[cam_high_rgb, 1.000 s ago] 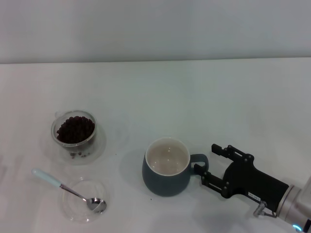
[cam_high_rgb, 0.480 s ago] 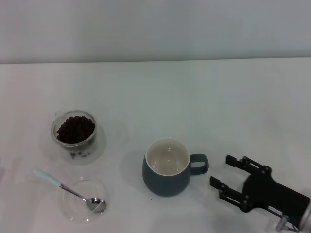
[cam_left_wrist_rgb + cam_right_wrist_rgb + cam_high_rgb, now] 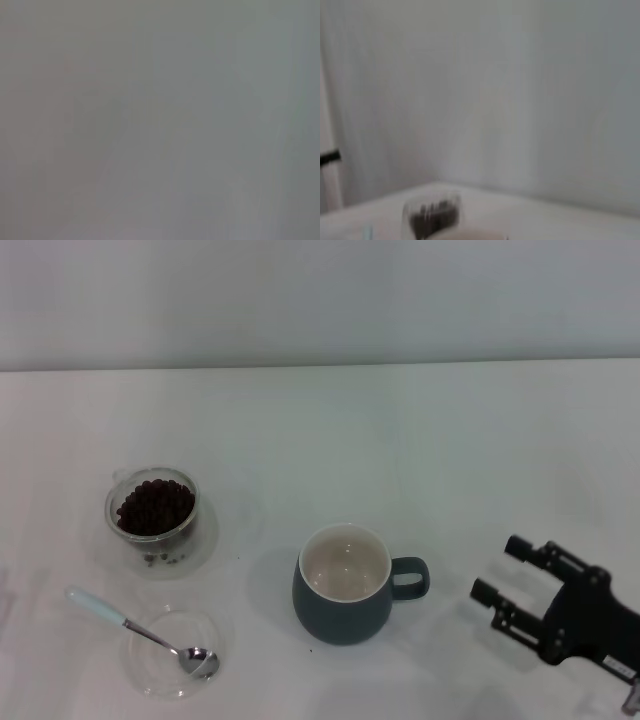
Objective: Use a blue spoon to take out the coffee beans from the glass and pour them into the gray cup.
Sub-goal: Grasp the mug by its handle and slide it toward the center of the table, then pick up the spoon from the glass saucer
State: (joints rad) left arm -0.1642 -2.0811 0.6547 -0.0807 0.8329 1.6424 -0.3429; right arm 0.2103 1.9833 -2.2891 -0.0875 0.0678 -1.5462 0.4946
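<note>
The gray cup (image 3: 345,583) stands near the table's middle front, off-white inside, its handle toward the right. To its right, apart from the handle, my right gripper (image 3: 501,570) is open and holds nothing. At the left stands the glass (image 3: 153,512) filled with dark coffee beans (image 3: 154,505); it shows again, blurred, in the right wrist view as the glass (image 3: 432,215). In front of it the blue spoon (image 3: 135,631) lies with its metal bowl in a shallow clear dish (image 3: 172,650) and its pale handle pointing back left. My left gripper is out of view.
A few stray beans lie at the foot of the glass. The white table (image 3: 400,460) runs back to a pale wall. The left wrist view is a blank grey blur.
My right gripper has drawn back from the cup's handle to the right and up, staying open. The cup, glass and spoon have not moved.
</note>
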